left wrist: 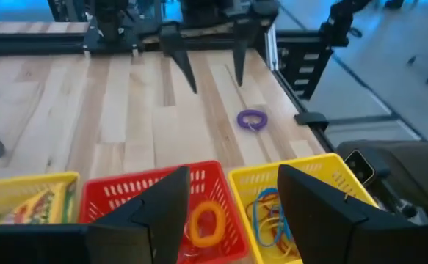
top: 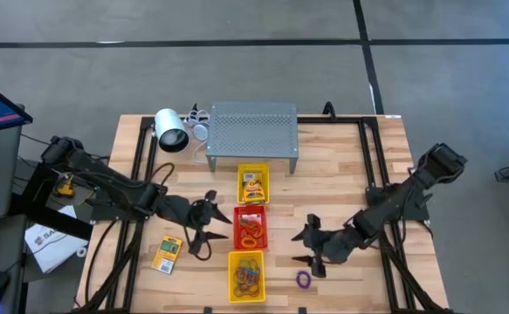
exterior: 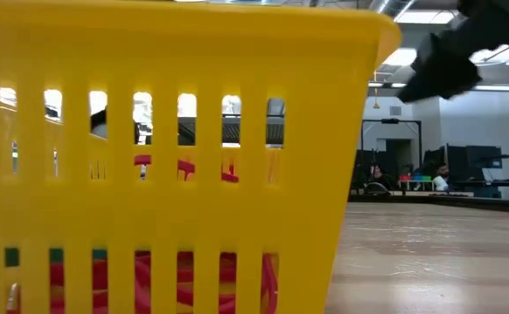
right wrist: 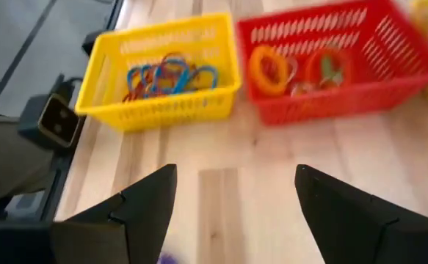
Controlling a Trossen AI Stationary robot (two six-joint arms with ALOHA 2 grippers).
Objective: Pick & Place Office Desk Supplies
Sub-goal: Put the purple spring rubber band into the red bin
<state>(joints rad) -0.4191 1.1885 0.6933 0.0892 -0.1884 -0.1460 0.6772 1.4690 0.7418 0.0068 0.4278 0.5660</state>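
A robotics lab: wooden table [top: 341,166] on concrete floor, distant workstations [exterior: 464,170] (people seated).

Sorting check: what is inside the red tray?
The red tray holds orange rings and a few smaller loops; its wall hides whatever lies beneath them.

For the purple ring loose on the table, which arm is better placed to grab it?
Right. The right gripper hangs open just beside the purple ring; the left gripper sits beyond the trays.
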